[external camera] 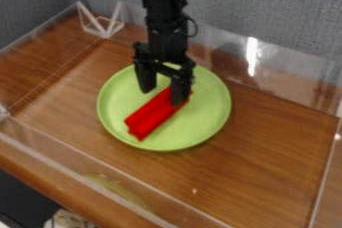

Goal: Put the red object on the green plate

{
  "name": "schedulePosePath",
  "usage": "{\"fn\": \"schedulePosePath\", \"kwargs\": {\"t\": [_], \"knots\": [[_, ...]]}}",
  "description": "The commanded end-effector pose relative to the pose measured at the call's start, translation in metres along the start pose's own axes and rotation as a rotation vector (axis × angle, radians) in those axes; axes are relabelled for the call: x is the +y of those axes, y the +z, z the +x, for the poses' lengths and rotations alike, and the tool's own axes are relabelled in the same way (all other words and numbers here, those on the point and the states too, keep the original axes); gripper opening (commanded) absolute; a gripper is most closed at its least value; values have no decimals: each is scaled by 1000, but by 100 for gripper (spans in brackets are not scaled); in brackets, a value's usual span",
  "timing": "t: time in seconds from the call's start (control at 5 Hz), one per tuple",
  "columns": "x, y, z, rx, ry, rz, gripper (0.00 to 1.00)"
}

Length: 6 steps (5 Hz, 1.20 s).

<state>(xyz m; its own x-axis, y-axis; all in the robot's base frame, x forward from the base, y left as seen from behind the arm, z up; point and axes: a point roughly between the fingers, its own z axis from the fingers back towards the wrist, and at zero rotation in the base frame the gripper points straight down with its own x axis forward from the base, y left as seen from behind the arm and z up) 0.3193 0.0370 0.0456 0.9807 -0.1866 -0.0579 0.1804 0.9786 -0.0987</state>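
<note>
Robot arm [164, 17] reaching down from top of view, gripper [163, 80] lowermost, fingers spread apart, pointing dwn.

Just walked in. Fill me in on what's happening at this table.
A single robot arm is putting the red block on the green plate. The block lies on the plate, and the gripper is right over its far end, jaws apparently spread open. From this one view, I can't tell whether they touch it. A white wire-like stand is near the table's back edge.

a wooden table [267, 162] carries the green plate [201, 127].
</note>
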Motion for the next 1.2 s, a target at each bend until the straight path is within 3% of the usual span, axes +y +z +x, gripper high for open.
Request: {"fn": "schedulePosePath", "kwargs": {"t": [0.0,0.2,0.4,0.6,0.8,1.0], "knots": [[19,12,0,-52,98,40,100],[19,12,1,-45,116,44,100],[18,11,1,-42,135,45,0],[16,16,1,-45,148,45,0],[14,25,1,-39,157,47,100],[2,42,-4,-54,180,53,100]]}}
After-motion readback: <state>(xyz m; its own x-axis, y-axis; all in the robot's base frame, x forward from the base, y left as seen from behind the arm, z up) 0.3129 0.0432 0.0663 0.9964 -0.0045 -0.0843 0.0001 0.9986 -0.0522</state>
